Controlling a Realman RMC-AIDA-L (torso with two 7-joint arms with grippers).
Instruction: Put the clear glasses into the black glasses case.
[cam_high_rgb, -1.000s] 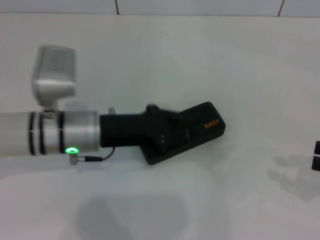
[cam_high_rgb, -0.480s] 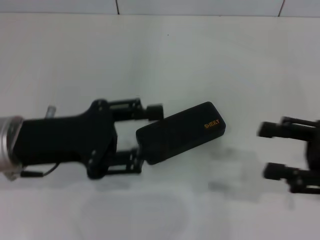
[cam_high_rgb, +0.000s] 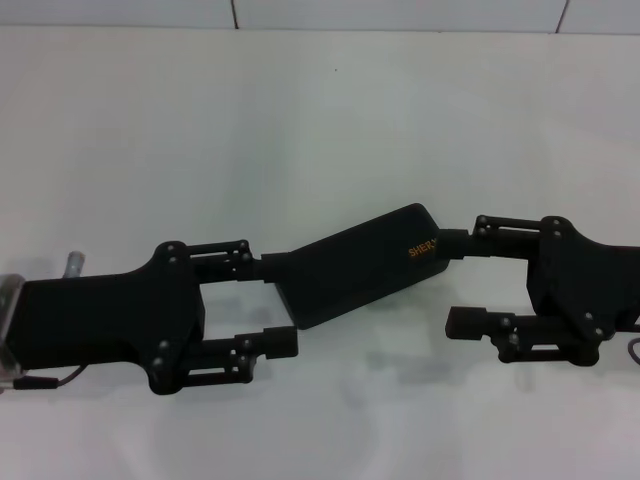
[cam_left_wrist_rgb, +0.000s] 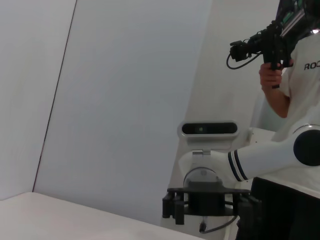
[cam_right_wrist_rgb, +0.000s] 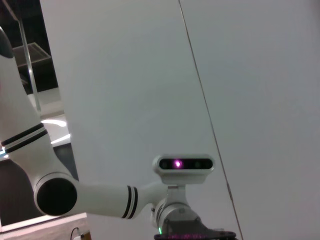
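White surface (cam_high_rgb: 320, 110), black rectangular hard glasses case (cam_high_rgb: 358, 265) lying shut mid-surface between left pincer (cam_high_rgb: 272, 305) and right pincer (cam_high_rgb: 460, 282), both released; clear glasses nowhere visible, stowing unconfirmed.

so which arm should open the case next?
Hard to call. The left gripper and right gripper, both open, flank the closed black glasses case at opposite ends. Lean right: its upper finger hovers above the lettered end.
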